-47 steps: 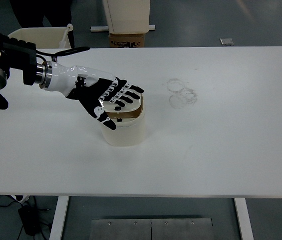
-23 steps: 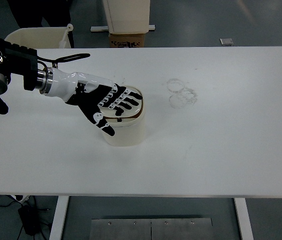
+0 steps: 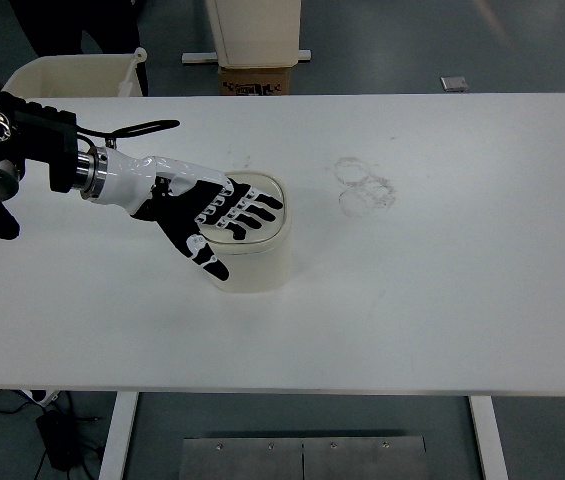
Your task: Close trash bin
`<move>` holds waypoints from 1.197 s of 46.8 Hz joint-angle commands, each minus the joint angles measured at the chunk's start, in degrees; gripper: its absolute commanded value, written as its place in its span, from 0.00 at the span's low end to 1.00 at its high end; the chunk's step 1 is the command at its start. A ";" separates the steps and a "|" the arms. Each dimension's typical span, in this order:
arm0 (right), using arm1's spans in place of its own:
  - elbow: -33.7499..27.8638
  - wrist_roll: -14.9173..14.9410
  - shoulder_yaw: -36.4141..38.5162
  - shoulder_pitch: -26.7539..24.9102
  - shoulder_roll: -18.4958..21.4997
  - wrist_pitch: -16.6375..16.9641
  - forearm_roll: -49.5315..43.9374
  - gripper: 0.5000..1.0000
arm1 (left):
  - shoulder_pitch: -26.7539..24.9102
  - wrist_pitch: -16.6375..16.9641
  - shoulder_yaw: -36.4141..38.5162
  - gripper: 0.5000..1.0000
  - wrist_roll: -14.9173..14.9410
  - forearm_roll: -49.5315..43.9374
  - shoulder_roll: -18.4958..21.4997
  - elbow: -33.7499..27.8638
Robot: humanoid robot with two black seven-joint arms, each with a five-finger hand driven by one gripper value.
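A small cream trash bin [image 3: 257, 262] stands on the white table [image 3: 442, 280], left of centre. Its lid [image 3: 274, 190] lies flat on the rim, with no gap showing. My left hand [image 3: 224, 215] comes in from the left and lies palm down on the lid, fingers spread flat and holding nothing. The hand covers most of the lid's top. The right arm is not in view.
Faint ring marks [image 3: 365, 186] show on the table right of the bin. Beyond the far edge stand a white tub [image 3: 77, 76], a cardboard box [image 3: 257, 80] and a white cabinet [image 3: 257, 30]. A person's legs [image 3: 77, 25] show at the top left.
The lid was tilted with a brown gap showing under it. My left hand has pressed it down and it now lies flat on the bin.
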 commanded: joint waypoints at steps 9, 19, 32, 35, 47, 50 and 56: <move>0.00 0.00 0.01 0.00 0.00 0.00 -0.04 0.99 | 0.53 0.61 0.01 1.00 0.04 0.00 -0.08 0.00; 0.00 0.00 0.01 0.00 0.00 0.00 -0.04 0.99 | -1.49 0.88 -0.52 1.00 0.04 -0.17 0.62 0.09; 0.00 0.00 0.00 0.00 0.00 0.00 -0.04 0.99 | -2.46 0.97 -5.26 1.00 -0.05 -1.05 2.90 0.18; 0.00 0.00 0.01 0.00 0.00 0.00 -0.04 0.99 | -2.55 1.05 -8.16 1.00 -0.05 -1.14 3.25 0.44; 0.00 0.00 0.01 0.00 0.00 0.00 0.05 0.99 | -2.02 1.23 -22.13 1.00 -0.23 -5.09 3.17 8.07; 0.00 0.00 0.01 0.00 0.00 0.00 0.05 0.99 | -1.32 1.58 -24.60 1.00 -0.67 -7.37 2.55 11.06; 0.00 0.00 0.01 0.00 0.00 0.00 -0.04 0.99 | 1.75 2.55 -28.73 1.00 -0.93 -13.26 1.76 15.20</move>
